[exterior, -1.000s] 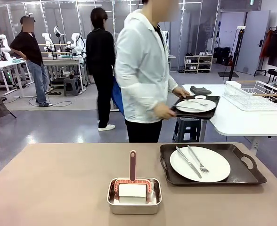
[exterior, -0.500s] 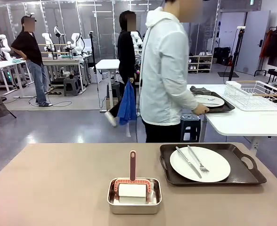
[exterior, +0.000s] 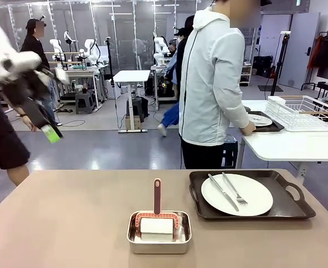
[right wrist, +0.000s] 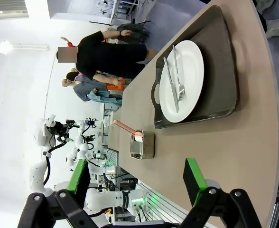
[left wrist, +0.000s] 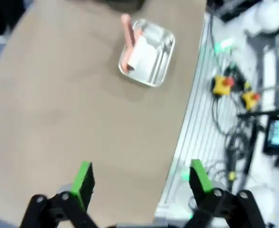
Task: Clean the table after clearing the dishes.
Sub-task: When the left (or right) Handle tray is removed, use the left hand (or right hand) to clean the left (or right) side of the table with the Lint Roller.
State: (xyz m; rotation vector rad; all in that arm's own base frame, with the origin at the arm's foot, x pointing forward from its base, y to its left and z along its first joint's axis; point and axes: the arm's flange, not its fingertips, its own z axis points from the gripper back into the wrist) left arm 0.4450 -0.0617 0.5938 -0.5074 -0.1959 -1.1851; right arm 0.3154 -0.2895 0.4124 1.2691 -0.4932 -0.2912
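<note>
Left hand [left wrist: 142, 179] wide, empty, raised clear of desk [left wrist: 59, 95]. Right hand [right wrist: 137, 178] wide, empty. One plate [exterior: 236, 194] on tray [exterior: 289, 209], lower right of front frame; other plate [exterior: 260, 120] on side table [exterior: 298, 146], right edge.

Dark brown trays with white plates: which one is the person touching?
The dark brown tray on the far white table; the person's hand is at its edge. The other tray sits untouched on the taupe-brown table.
</note>
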